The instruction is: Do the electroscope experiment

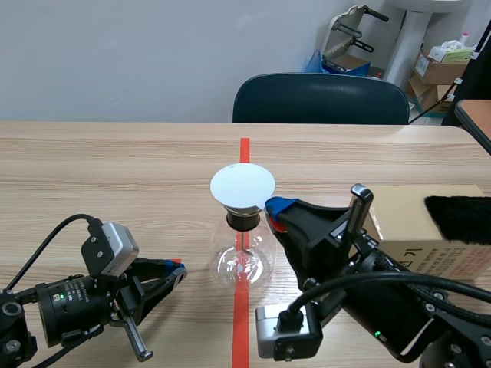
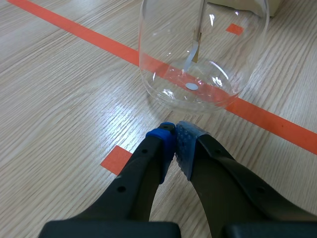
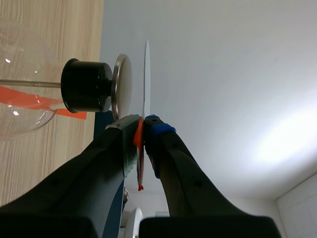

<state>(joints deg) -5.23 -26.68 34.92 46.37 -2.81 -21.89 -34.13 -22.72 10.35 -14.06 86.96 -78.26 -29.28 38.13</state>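
The left gripper [image 2: 174, 136] rests low on the desk [image 1: 115, 169], fingers clenched on nothing, just short of the electroscope [image 1: 242, 257] flask. The right gripper [image 3: 143, 124] is clamped on the edge of a thin white disc [image 3: 147, 74], which sits just above the electroscope's metal plate [image 3: 121, 87] with a narrow gap between them. Judged stage: disc at the plate. The leaves [image 2: 192, 54] stand apart, so deflection already shows. Beyond, a black fur cloth [image 1: 460, 218] lies on a cardboard box [image 1: 414, 230].
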